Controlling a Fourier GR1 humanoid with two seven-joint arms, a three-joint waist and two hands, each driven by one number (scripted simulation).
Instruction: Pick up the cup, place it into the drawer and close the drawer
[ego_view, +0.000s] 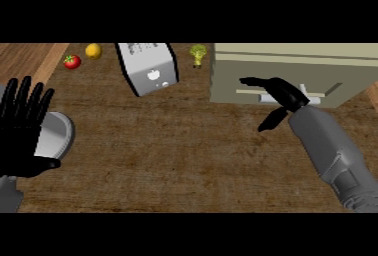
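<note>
With my right robot hand (279, 92) open and empty at the drawer (291, 75) front, a glancing push could slip off before it closes.

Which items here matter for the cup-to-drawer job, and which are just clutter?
Job:
- drawer unit, closed front with a pale handle
- right robot hand, at the drawer handle
- cup: not visible

Lying about:
- tomato
- lemon
- broccoli
- grey appliance
- grey plate, partly behind the left robot hand, which rests open at the left edge
</note>
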